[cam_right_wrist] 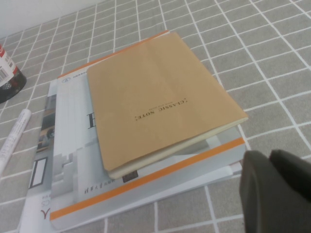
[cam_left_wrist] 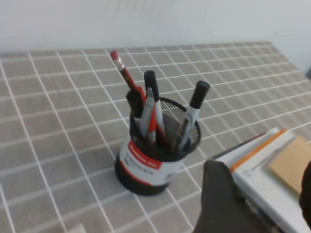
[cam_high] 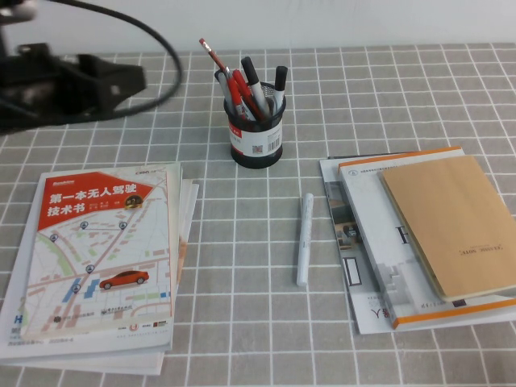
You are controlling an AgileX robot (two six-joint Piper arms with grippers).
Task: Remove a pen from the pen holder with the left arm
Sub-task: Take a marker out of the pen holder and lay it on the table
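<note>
Left of the pen holder [cam_high: 256, 137] and well apart from it, your left arm [cam_high: 72, 85] hangs above the bench [cam_high: 242, 322], so the holder lies off to that arm's right and any reach has to travel across toward it. In the left wrist view, your left gripper [cam_left_wrist: 260, 170] looks down on the holder from above and to one side. Its two dark fingers [cam_left_wrist: 218, 204] are spread wide, with nothing between them and touching nothing. Inside the holder the pens stand close to upright and fan outward. A red pencil [cam_high: 211, 55] leans toward the holder's left and black-capped markers [cam_high: 280, 81] rise on its right side, all with their long axes running up out of the mesh cup. That upright axis is probably what the move turns on: you would come down over the caps, close across one shaft, then lift along it. On the robot's side of the holder and slightly to its right, a white pen [cam_high: 304, 239] lies flat on the bench, its length pointing roughly toward the holder. Judging from that, one pen may already be out. Right of the holder, your right gripper [cam_right_wrist: 277, 194] hovers by the corner of the book stack [cam_right_wrist: 160, 111] farthest from the holder, pressed together and empty. Neither gripper touches the holder.
</note>
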